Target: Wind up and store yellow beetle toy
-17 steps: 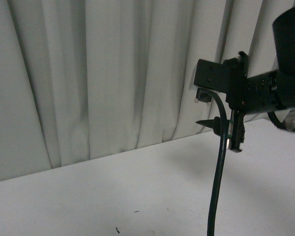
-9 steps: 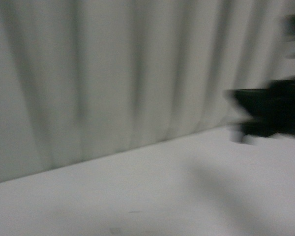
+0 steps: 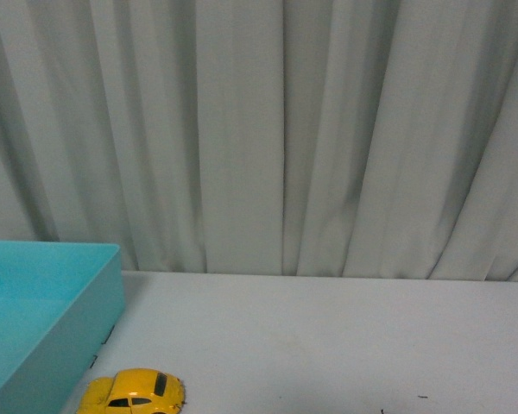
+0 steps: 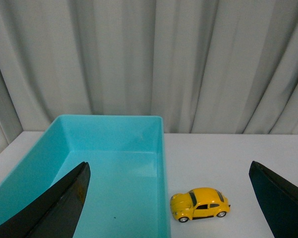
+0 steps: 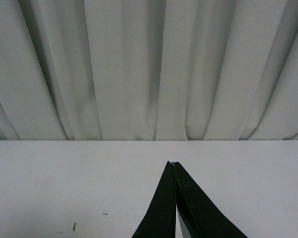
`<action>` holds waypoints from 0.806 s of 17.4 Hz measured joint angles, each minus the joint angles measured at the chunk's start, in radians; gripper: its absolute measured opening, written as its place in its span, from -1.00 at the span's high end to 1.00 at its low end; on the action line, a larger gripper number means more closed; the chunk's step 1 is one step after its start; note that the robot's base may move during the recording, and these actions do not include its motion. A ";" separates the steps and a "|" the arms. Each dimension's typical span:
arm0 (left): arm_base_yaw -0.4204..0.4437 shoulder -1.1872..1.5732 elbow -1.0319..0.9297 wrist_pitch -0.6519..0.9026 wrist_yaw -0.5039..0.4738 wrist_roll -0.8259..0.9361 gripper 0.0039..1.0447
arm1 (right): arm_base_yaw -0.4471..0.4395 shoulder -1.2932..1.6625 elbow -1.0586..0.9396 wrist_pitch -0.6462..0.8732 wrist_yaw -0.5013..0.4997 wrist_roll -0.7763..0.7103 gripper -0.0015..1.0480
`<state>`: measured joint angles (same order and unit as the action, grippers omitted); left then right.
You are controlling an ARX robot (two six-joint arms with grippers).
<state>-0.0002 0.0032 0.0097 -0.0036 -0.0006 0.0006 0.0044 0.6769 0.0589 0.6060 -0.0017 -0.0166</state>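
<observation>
Beetle sits on the surface just beside the bin, at its 3 o'clock. Left hand gapes open; right hand is closed, empty.

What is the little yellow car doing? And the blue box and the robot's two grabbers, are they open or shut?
Blue box: open top, nothing inside that shows.
Yellow car: upright on its wheels on the table, beside the blue box, not held.
Left gripper: jaws wide open, empty.
Right gripper: jaws shut, empty.
</observation>
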 joint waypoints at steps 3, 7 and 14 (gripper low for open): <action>0.000 0.000 0.000 0.001 0.000 0.000 -0.88 | 0.000 -0.060 -0.049 -0.015 0.000 0.002 0.96; 0.000 0.000 0.000 0.000 0.000 0.000 -0.88 | 0.000 -0.227 -0.048 -0.162 0.001 0.002 0.96; 0.000 0.000 0.000 0.000 0.000 0.000 -0.88 | 0.000 -0.422 -0.049 -0.349 0.001 0.002 0.96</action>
<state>-0.0002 0.0032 0.0097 -0.0032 -0.0006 0.0006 0.0044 0.2550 0.0101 0.2573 -0.0010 -0.0151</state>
